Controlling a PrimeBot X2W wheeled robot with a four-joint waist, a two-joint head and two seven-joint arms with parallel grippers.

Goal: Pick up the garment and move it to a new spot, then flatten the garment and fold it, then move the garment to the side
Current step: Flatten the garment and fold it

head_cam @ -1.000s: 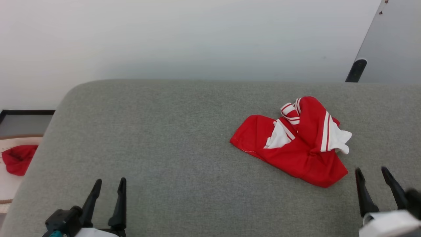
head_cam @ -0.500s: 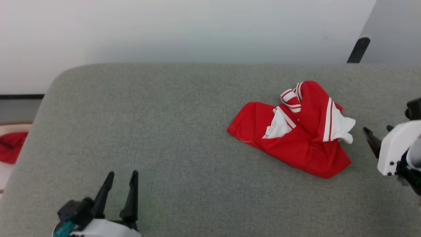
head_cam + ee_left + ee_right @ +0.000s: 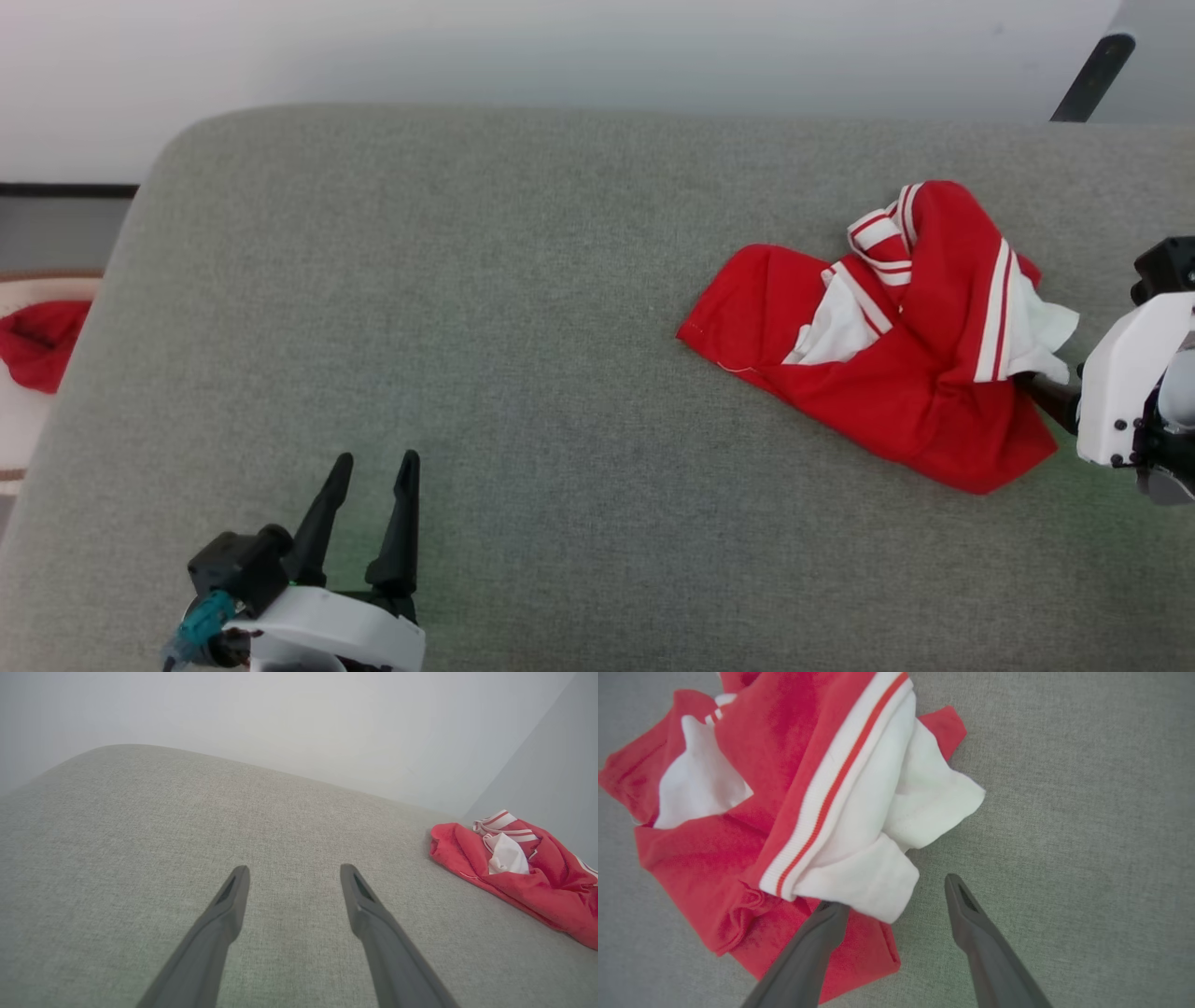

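The garment (image 3: 878, 373), a red T-shirt with white sleeves and striped trim, lies crumpled on the right part of the grey cushion (image 3: 467, 280). My right gripper (image 3: 1032, 385) comes in from the right edge and points left at the garment's white sleeve. In the right wrist view the right gripper (image 3: 889, 890) is open, one finger's tip slipped just under the white sleeve (image 3: 878, 877), the other over bare cushion. My left gripper (image 3: 375, 459) stands open at the lower left, far from the garment (image 3: 528, 877), with nothing between the fingers of the left gripper (image 3: 294, 867).
A smaller plain red cloth (image 3: 37, 341) lies on a pale surface beyond the cushion's left edge. A white wall (image 3: 560, 47) runs behind the cushion. A dark slanted leg (image 3: 1088, 79) stands at the back right.
The head camera has shifted. My right gripper has swung from the lower right up to the garment's right edge, pointing left at it. The left gripper stays open.
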